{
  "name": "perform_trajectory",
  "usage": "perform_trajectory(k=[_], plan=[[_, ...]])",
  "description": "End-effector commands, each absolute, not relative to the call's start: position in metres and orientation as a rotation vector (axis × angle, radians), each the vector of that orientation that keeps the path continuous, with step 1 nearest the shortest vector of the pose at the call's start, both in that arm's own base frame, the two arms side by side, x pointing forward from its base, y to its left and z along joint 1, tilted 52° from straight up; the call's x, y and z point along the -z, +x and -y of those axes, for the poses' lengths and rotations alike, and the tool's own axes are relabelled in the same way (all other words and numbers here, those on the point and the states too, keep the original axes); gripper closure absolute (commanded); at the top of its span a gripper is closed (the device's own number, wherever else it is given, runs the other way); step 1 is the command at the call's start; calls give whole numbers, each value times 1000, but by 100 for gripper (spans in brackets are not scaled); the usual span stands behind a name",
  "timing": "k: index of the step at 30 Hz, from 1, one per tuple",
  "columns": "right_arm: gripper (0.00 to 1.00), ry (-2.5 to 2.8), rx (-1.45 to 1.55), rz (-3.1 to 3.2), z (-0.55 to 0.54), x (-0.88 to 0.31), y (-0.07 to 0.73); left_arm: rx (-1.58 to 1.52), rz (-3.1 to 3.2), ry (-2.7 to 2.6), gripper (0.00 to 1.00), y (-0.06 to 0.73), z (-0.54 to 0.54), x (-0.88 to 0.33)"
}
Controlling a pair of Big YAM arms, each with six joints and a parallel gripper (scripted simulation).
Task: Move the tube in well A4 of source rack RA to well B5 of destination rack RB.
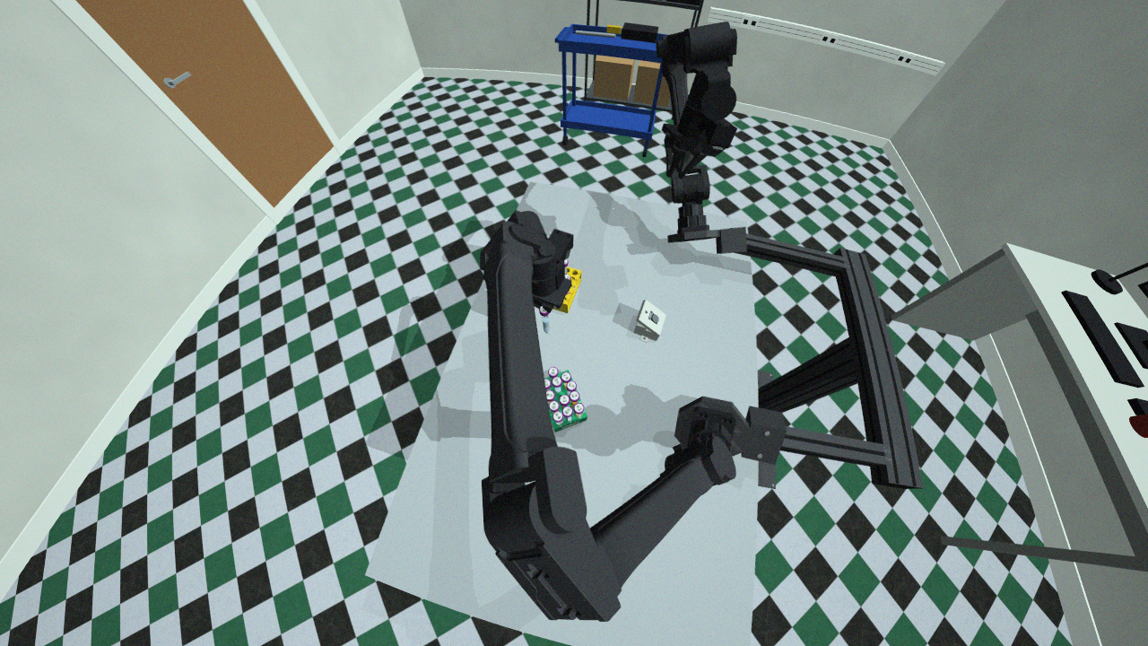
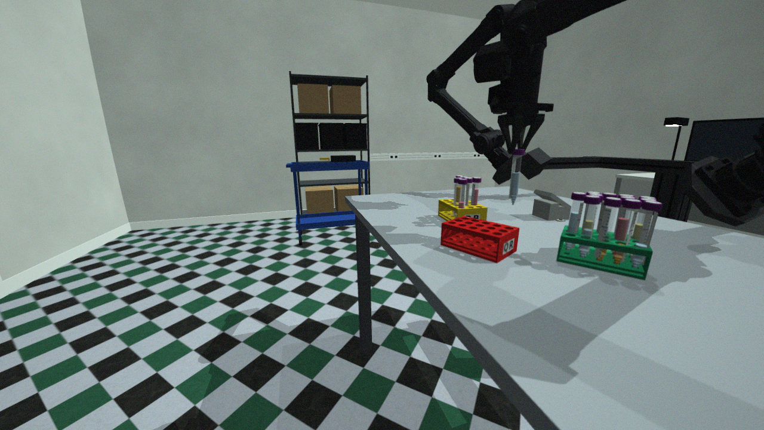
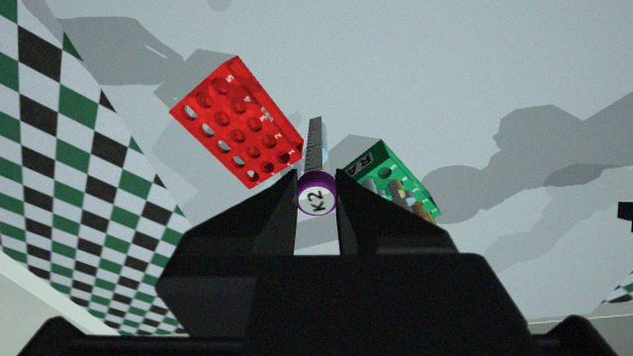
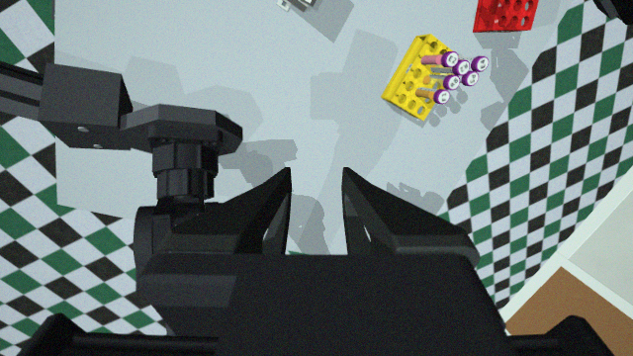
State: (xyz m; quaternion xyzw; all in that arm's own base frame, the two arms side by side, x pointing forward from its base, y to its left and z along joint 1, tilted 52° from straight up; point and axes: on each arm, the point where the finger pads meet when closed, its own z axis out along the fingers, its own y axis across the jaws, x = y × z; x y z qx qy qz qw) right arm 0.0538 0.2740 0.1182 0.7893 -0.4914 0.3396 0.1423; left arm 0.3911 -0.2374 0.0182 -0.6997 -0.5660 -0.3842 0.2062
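Note:
My left gripper (image 1: pixel 545 311) (image 2: pixel 517 151) (image 3: pixel 316 178) is shut on a clear tube with a purple cap marked K2 (image 3: pixel 316 199) (image 2: pixel 514 181) (image 1: pixel 545 325). It holds the tube upright above the table, between the green rack RA (image 1: pixel 565 393) (image 2: pixel 603 259) (image 3: pixel 391 157) and the yellow rack RB (image 1: pixel 572 289) (image 2: pixel 459 211) (image 4: pixel 403 91). RA holds several purple-capped tubes. RB holds several tubes (image 4: pixel 460 66) (image 2: pixel 464 184) at one end. My right gripper (image 4: pixel 316 177) is open and empty, high above the table's far end.
An empty red rack (image 2: pixel 478 235) (image 3: pixel 232 124) (image 4: pixel 504 15) lies between RA and RB near the table edge. The grey DONE button box (image 1: pixel 648 319) (image 2: pixel 547 205) sits mid-table. A blue cart (image 1: pixel 610 80) (image 2: pixel 328 181) stands beyond the table.

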Motion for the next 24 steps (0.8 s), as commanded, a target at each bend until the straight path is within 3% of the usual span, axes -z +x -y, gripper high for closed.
perform_trajectory(k=[1,24], plan=[[70,2302,-962,1442,-286,-123,53,1059,1582,-1934,100,409,239,-19],[70,2302,-962,1442,-286,-123,53,999,1400,-2043,100,420,215,-65]])
